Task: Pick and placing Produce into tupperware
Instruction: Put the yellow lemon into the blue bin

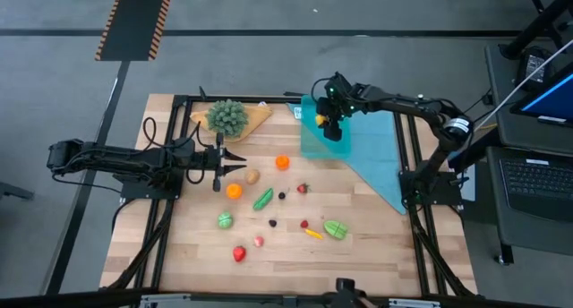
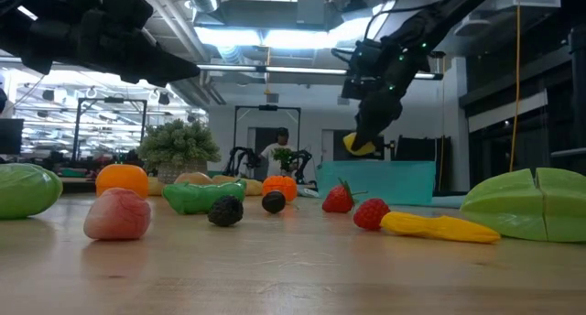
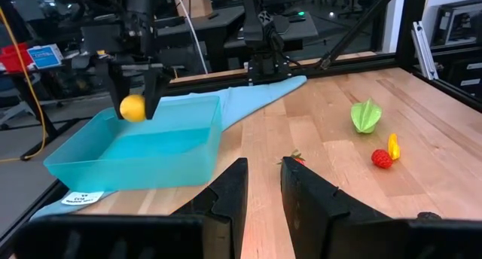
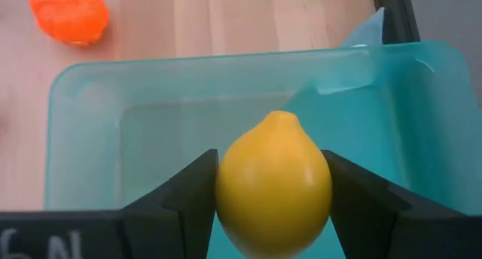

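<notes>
Right wrist view: we see the right gripper (image 4: 273, 187) with its two fingers (image 4: 184, 199) clamped on a lemon (image 4: 273, 185), one finger on each side of it. The lemon is smooth, plain yellow, egg-shaped with a small nub at one end. Directly beneath it lies the box (image 4: 83, 123), translucent teal, low-walled, with nothing inside that we can make out.

In the low view the lemon hangs clear above the box's rim, not touching it. We judge the step in hand to be the placing of this first piece: the carry looks done and the release is not. The next move calls for a lowering toward the box floor and then a parting of the fingers; the round shape may roll once freed, though the walls should hold it.

The box sits on a light-blue cloth (image 1: 380, 156). An orange piece (image 1: 282, 162) lies just beside the box on the bare wood. The rest of the produce (image 1: 262, 199) is scattered well apart from the box, across the table's (image 1: 188, 254) middle and near side.

The left gripper (image 1: 235, 162) waits well away from the box, on the far side of the orange piece, its fingers (image 3: 226, 199) nearly together and holding nothing.
</notes>
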You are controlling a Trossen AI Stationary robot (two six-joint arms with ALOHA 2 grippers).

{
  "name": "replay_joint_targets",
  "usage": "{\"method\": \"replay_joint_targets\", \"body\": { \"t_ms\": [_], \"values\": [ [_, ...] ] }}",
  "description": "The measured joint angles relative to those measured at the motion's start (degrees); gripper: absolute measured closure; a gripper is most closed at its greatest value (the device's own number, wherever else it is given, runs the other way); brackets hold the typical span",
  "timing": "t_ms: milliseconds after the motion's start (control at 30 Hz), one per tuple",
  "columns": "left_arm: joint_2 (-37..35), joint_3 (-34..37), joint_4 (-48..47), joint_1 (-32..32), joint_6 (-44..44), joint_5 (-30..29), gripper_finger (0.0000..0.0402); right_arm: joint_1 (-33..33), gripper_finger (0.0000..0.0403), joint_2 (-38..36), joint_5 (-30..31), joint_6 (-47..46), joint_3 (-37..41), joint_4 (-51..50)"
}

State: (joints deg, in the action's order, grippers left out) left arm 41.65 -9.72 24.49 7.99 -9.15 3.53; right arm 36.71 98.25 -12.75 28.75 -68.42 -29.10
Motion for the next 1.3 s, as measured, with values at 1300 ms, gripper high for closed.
{"method": "replay_joint_targets", "body": {
  "t_ms": [1300],
  "values": [
    [0.0,0.0,-1.7,0.0,0.0,0.0,0.0328,0.3,0.0186,12.8,-5.5,-3.1,0.1,12.9]
  ]
}}
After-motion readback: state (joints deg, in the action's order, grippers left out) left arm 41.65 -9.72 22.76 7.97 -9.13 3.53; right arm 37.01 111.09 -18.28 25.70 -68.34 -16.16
